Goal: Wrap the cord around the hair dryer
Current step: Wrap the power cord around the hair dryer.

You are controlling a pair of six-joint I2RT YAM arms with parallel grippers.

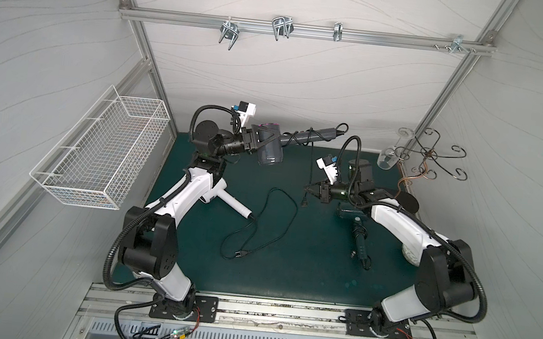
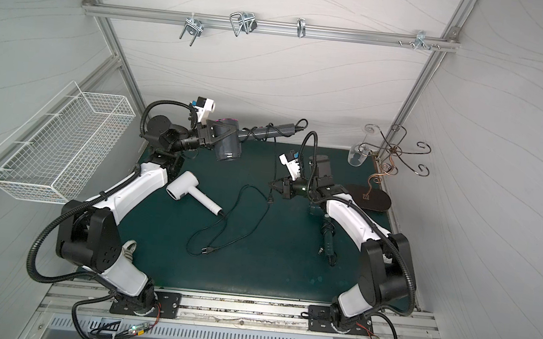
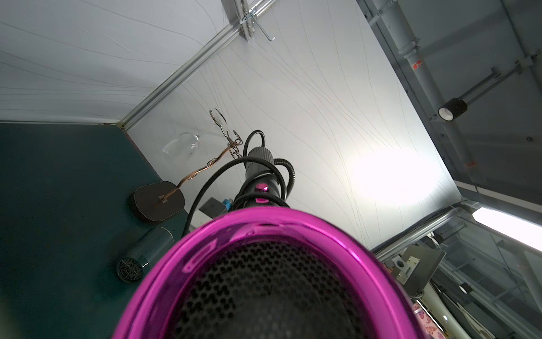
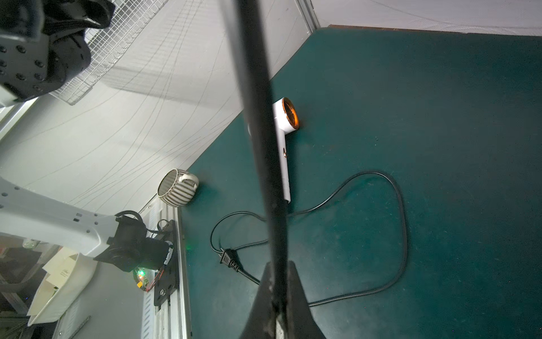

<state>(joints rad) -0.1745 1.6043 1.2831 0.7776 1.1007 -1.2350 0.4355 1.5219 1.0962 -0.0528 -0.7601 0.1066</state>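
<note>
Left gripper (image 1: 256, 140) clamping grey hair dryer (image 1: 270, 153) aloft, right gripper (image 1: 308, 188) pinched closed on its cord (image 1: 310, 167).

A robotics lab test cell is indicated: white panels (image 1: 273, 74) are framed by aluminium profiles (image 1: 312, 30), a green-matted desk (image 1: 304, 266) is enclosed, and a left arm (image 1: 189, 189) and right arm (image 1: 395, 217) are bolted to a rail (image 1: 282, 310).

Lifted hair dryer (image 1: 267, 144) at rear, left of centre — its cord (image 1: 310, 167) drops from the right end. Before it on the mat (image 1: 286, 275), second dryer (image 1: 232, 204); third dryer (image 1: 358, 231) farther right; stand (image 2: 368, 197) rear-right.
</note>
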